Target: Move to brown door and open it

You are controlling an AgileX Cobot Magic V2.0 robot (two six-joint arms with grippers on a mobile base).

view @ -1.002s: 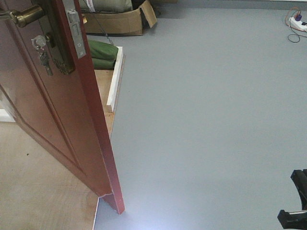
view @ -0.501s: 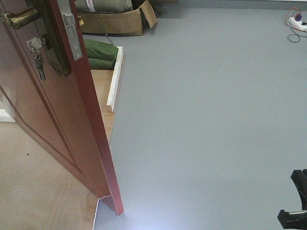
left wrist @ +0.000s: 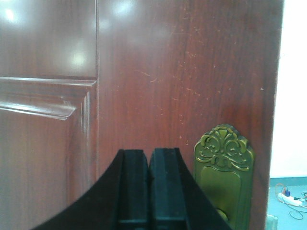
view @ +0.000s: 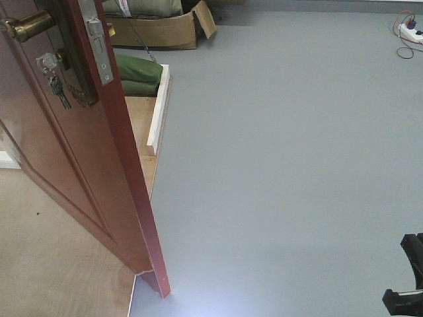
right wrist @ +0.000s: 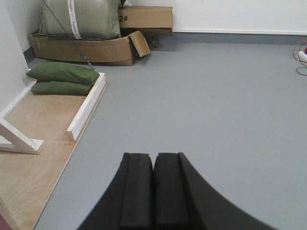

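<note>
- Standing ajar at the left of the front view, the door [view: 86, 165] turns its edge and latch plate [view: 99, 43] toward the camera, with grey floor [view: 284, 165] open to its right. The handle [view: 26, 25] and keys [view: 54, 76] sit at the far left. Opening looks partly done; a wider swing may be left.
- Left wrist view: the left gripper [left wrist: 149, 187] has its fingers pressed together on nothing, close before the door face, with the backplate [left wrist: 224, 179] just to its right. I cannot tell whether it touches the door.
- Right wrist view: the right gripper [right wrist: 153, 191] is likewise pressed together and empty, aimed over bare floor, with boxes [right wrist: 96, 48] at the far left. Only a bit of the door shows here, at the bottom left corner.
</note>
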